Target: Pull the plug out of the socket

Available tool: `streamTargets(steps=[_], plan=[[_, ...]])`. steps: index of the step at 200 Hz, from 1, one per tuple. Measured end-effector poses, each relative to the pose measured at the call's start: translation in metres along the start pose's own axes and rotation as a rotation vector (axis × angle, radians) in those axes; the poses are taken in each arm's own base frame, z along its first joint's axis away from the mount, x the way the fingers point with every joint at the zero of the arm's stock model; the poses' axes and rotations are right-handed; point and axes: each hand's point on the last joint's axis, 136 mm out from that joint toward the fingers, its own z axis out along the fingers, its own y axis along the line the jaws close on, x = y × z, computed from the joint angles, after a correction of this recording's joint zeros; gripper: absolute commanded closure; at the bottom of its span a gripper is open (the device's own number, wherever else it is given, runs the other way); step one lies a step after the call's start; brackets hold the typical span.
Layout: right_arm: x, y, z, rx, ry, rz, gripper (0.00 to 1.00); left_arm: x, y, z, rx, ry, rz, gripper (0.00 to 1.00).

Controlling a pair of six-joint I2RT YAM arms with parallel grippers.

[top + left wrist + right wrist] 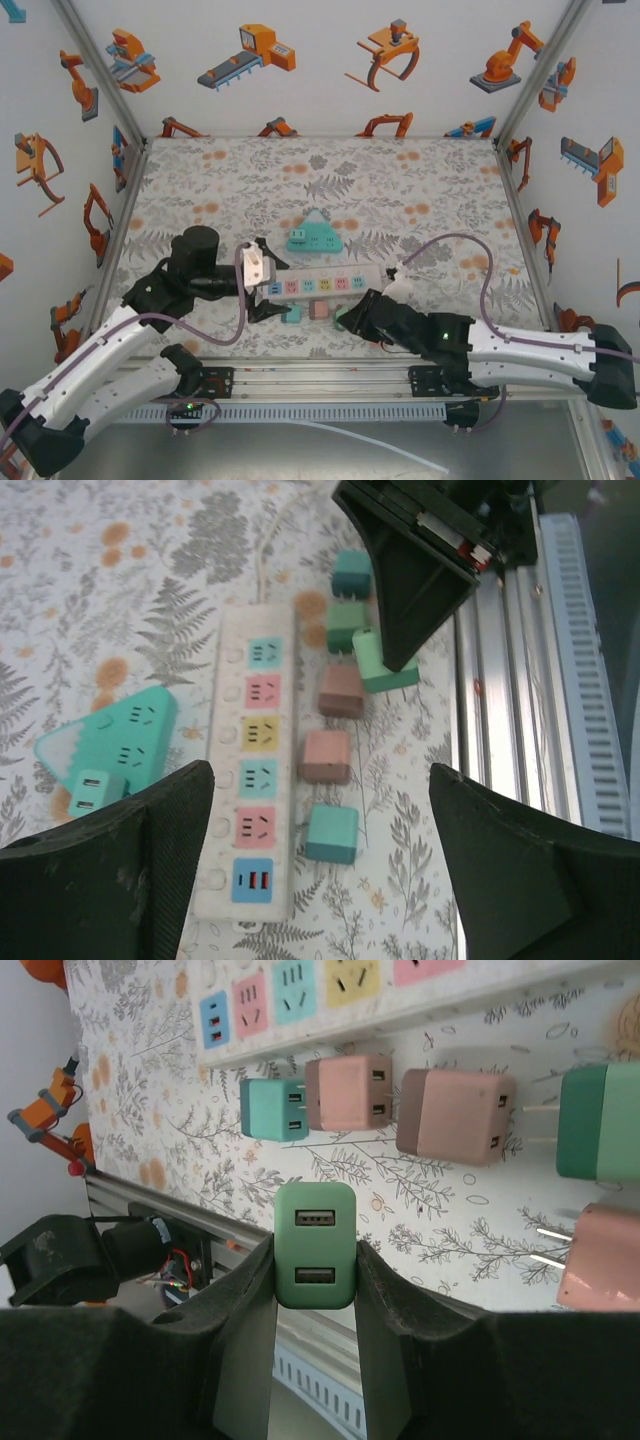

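- Right gripper (315,1260): closed on the green USB plug (315,1220). I see both fingers pressed against its side faces and its two USB ports facing the wrist camera.
- Green USB plug: held off the table and apart from the power strip (256,755). In the left wrist view its metal prongs are bare and sit in no socket.
- Power strip: lies ahead of the right fingertips with its long axis crosswise to them. All the coloured outlets I can see are empty.
- Left gripper (320,770): spread wide and holding nothing. The strip's USB end lies between its fingers, closer to the left one, and the strip runs lengthwise straight ahead of it.
- Loose plugs (350,1092): a row of teal, pink, brown and green blocks just beside the strip, between it and the right gripper.
- Teal triangular adapter (120,740): on the far side of the strip from the plugs, untouched.
- Judgement: the pull looks complete. The right arm has the plug, so the next move is its own, a set-down near the row of loose plugs, clear of the strip.
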Motion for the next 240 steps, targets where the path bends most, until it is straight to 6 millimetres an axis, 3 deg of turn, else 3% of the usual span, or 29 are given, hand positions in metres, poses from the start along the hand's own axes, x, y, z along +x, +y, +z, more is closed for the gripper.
streamTargets(steps=[39, 61, 105, 194, 240], plan=[[0.01, -0.016, 0.013, 0.042, -0.043, 0.049, 0.74, 0.027, -0.032, 0.011, 0.135, 0.073, 0.07, 0.05], [0.013, -0.02, 0.019, 0.039, -0.062, 0.083, 0.72, 0.036, -0.04, 0.014, 0.175, 0.097, 0.091, 0.01], [0.019, -0.042, 0.026, 0.078, -0.076, 0.108, 0.68, 0.042, -0.043, 0.014, 0.19, 0.114, 0.109, 0.03], [0.033, -0.06, 0.032, 0.124, -0.058, 0.127, 0.5, 0.048, -0.037, 0.015, 0.165, 0.148, 0.116, 0.03], [0.034, -0.06, 0.031, 0.122, -0.063, 0.152, 0.47, 0.051, -0.036, 0.016, 0.159, 0.159, 0.114, 0.03]])
